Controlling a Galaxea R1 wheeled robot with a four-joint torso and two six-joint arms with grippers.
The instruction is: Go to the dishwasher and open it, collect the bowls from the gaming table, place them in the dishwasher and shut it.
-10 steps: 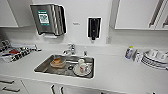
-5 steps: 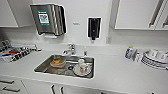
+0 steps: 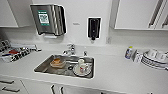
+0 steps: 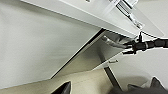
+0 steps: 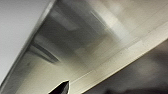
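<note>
White kitchen surfaces run across the head view: a pale table (image 3: 117,72) set against a white wall, with the robot looking down at it from close in. Judging by the task, this is the approach to the dishwasher (image 5: 82,47). The brushed grey steel panel seen at a steep slant in the right wrist view is most likely its front, sitting low under the table's edge where a built-in appliance belongs, and it looks shut. No bowls from the gaming table are to be seen at this spot.

Outward from there, a steel sink (image 3: 40,67) is let into the table. An orange-brown container (image 3: 58,62) and a white mug (image 3: 81,64) standing on a plate (image 3: 76,71) lie in it, probably left for washing. A tap (image 3: 70,48) rises behind the basin. On the wall above hang a steel paper-towel dispenser (image 3: 48,18) and a black soap dispenser (image 3: 94,27), placed within reach of anyone at the sink. To the right, stacked white dishes (image 3: 153,58) and a small bottle (image 3: 129,52) stand near the wall. To the left lies a tray of small packets (image 3: 15,52). White cabinet doors (image 3: 136,13) with bar handles hang above.

The left wrist view looks along white cabinet fronts (image 4: 37,45) and a bar handle (image 4: 112,42). A dark tip juts into each wrist view, yet I cannot tell whether either gripper's fingers are spread or pressed together.
</note>
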